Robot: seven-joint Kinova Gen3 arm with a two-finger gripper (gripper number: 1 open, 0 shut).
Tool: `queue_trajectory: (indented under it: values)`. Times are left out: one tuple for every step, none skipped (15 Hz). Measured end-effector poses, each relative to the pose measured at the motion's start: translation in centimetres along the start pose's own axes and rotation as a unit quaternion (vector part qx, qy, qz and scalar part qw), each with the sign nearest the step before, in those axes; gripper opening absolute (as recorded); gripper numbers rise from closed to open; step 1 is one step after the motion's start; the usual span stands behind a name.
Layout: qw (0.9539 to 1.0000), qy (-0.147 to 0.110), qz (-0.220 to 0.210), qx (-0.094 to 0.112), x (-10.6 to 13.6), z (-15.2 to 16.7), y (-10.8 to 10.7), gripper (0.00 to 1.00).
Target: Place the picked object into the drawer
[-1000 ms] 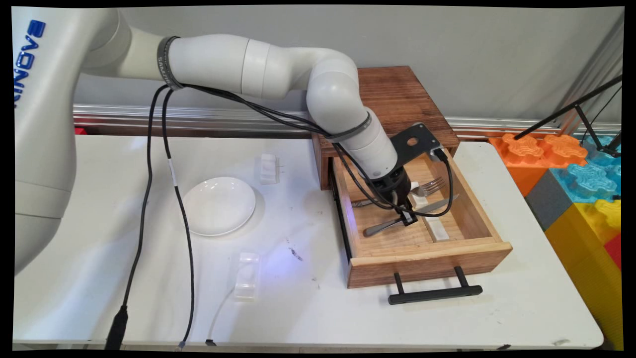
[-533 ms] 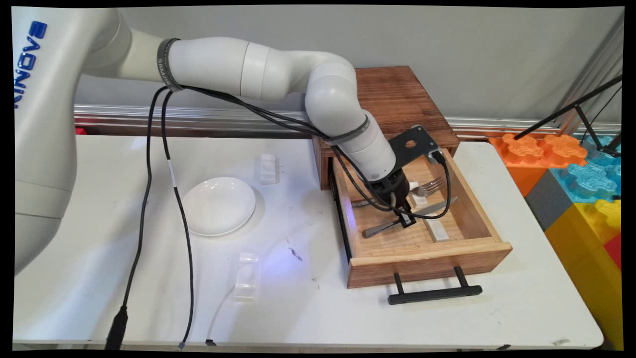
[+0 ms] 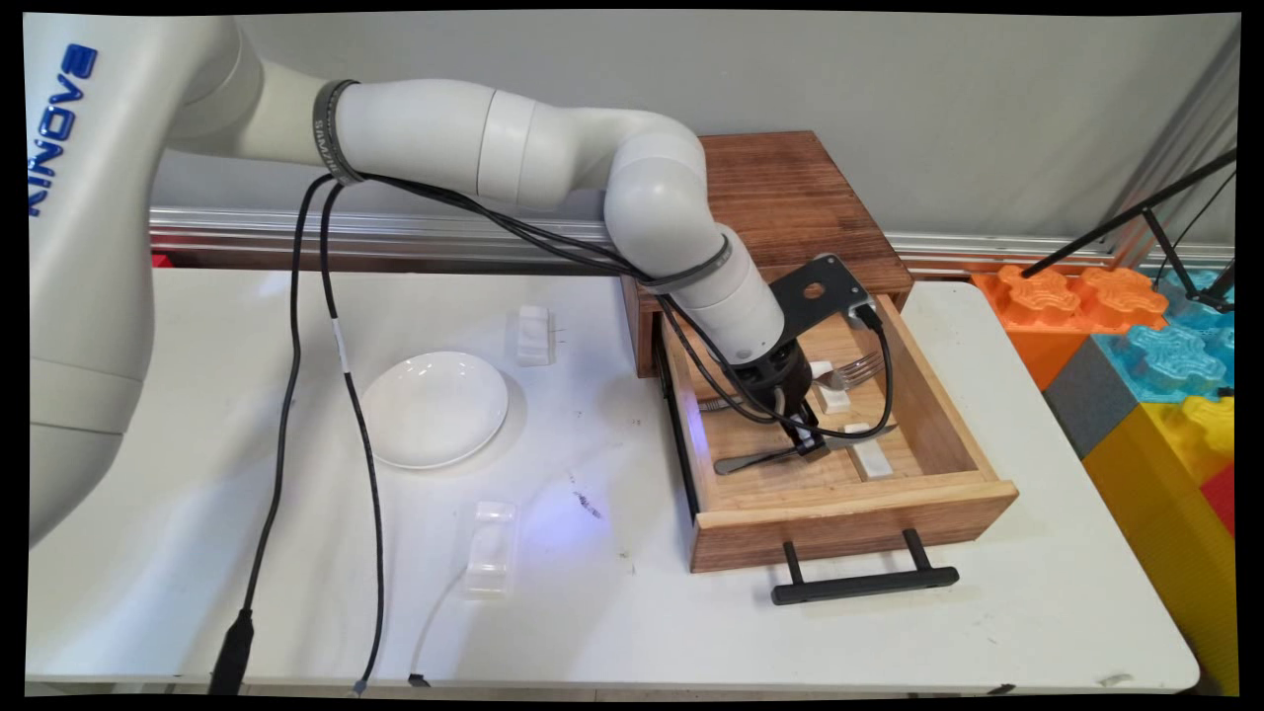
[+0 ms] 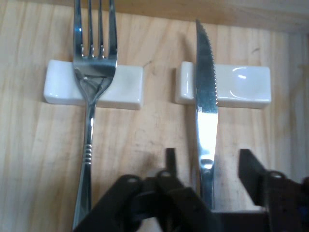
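Inside the drawer [image 3: 948, 415], the claw [image 4: 206, 166] straddles the knife [image 4: 205, 96].

A: What do you see along the gripper [image 4: 205, 174]?
B: You see its fingers [image 4: 170, 162] spread either side of a knife [image 4: 205, 106] handle. Knife and fork [image 4: 91, 77] each lie across a white rest [image 4: 120, 87] on wood.

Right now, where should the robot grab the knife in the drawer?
Probably on the smooth handle end of the knife, coming straight down with one finger on each side. Its serrated blade tip rests on a white rest, so the handle is the clear part. The gripper straddles it there, apart from the fork.
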State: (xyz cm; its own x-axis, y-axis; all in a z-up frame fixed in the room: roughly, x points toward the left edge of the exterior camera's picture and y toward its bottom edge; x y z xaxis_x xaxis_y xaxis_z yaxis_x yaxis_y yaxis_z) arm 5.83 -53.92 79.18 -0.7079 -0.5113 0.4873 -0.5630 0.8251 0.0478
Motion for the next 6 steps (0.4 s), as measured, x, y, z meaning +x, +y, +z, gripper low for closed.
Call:
queue_trajectory:
  values:
    - [1.0000,0.000,0.000,0.000,-0.04,0.02,-0.01,1.00]
    - [1.0000,0.000,-0.001,-0.001,-0.08,0.00,-0.04,1.00]
    - [1.0000,0.000,-0.001,-0.001,-0.13,-0.04,-0.08,1.00]
    - [1.0000,0.000,-0.001,-0.002,-0.17,-0.09,-0.11,1.00]
    - [1.0000,0.000,-0.002,-0.002,-0.23,-0.27,-0.16,1.00]
    - [1.0000,0.000,-0.002,-0.004,-0.29,-0.47,-0.23,1.00]
